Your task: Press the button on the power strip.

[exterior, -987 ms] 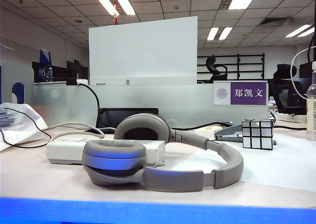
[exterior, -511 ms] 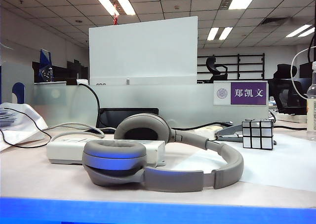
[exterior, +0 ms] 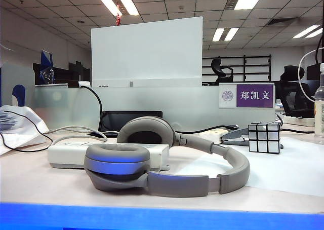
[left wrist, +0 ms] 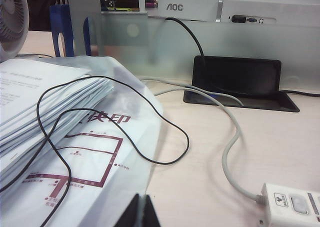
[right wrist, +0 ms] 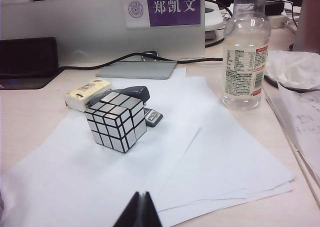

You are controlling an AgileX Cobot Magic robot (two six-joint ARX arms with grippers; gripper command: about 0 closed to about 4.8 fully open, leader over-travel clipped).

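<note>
We saw nothing moved since earlier frames. Nearest: left gripper fingertips pressed together, holding nothing, hovering above plastic-wrapped paper stack; right gripper likewise closed, empty, over white sheets. Grey headphones lay in front of power strip, on left. Further back, mirror cube and bottle on right.

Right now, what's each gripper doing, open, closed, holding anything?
Left gripper: closed, empty, above the bagged papers.
Right gripper: closed, empty, above the paper sheets.
</note>
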